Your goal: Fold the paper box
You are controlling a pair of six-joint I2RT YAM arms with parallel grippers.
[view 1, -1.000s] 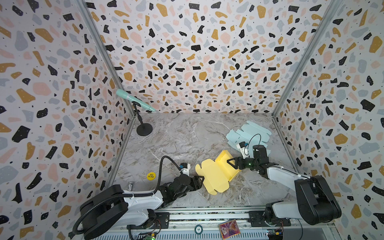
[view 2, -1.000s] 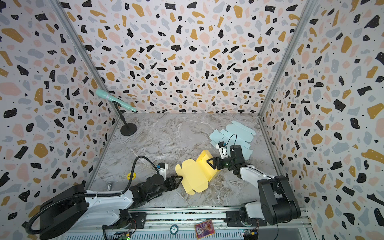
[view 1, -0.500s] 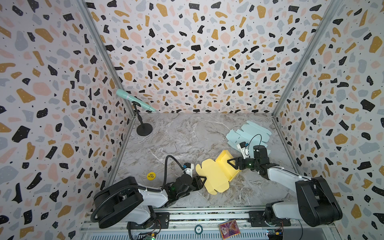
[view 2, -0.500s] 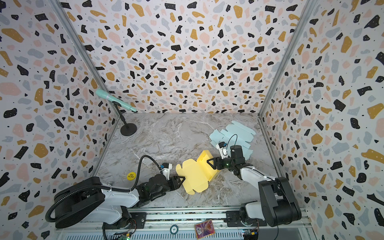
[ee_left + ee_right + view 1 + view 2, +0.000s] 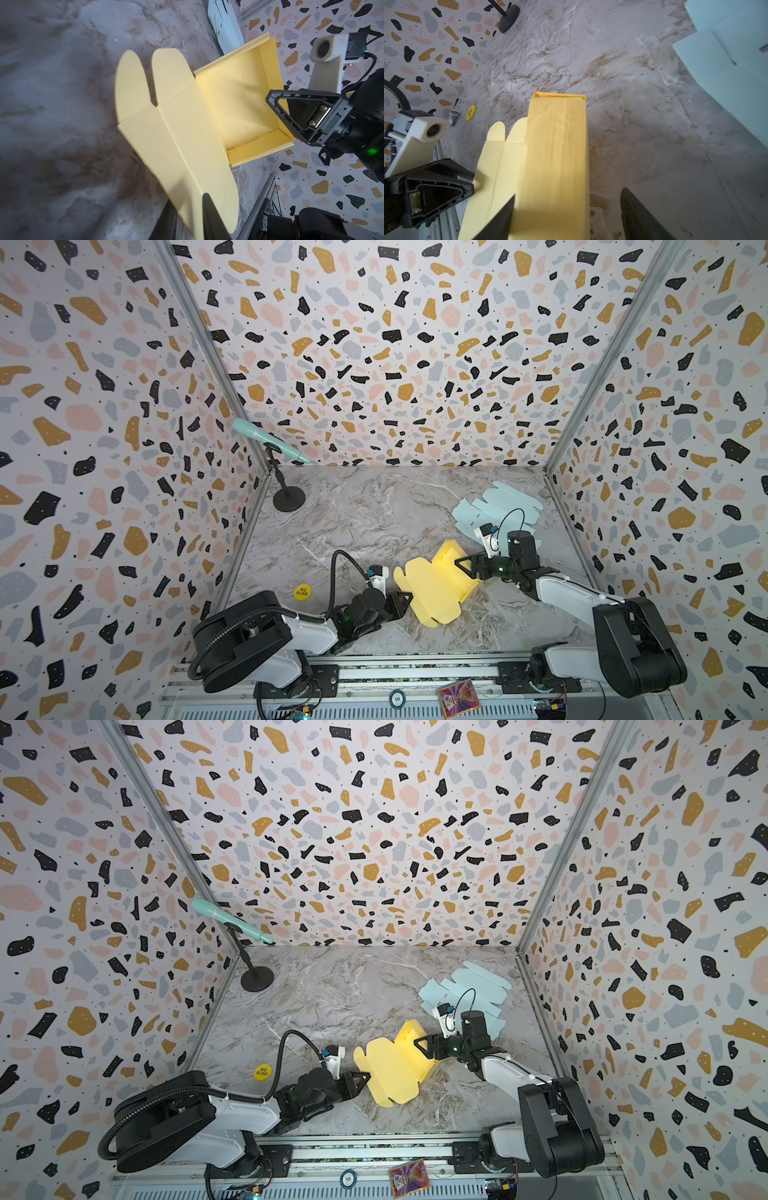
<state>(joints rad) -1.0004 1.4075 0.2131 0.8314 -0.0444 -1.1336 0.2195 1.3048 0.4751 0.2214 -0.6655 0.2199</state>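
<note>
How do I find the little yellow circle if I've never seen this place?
Look at the marble table, along its left edge, near the left arm. The yellow disc lies flat there. It is small, round and lettered, unlike the big yellow paper box.

A grey marbled tabletop (image 5: 374,510) carries, among other things, a partly folded yellow paper box (image 5: 432,593) near the front middle, a flat pale-blue cardboard sheet (image 5: 498,502) back right, a black stand base (image 5: 289,499) back left, and a small yellow disc (image 5: 302,592) front left.

The yellow disc (image 5: 302,592) on the counter (image 5: 374,506) reads "BIG BLIND"; the round chip (image 5: 397,698) on the front rail (image 5: 365,672) reads "50".
</note>
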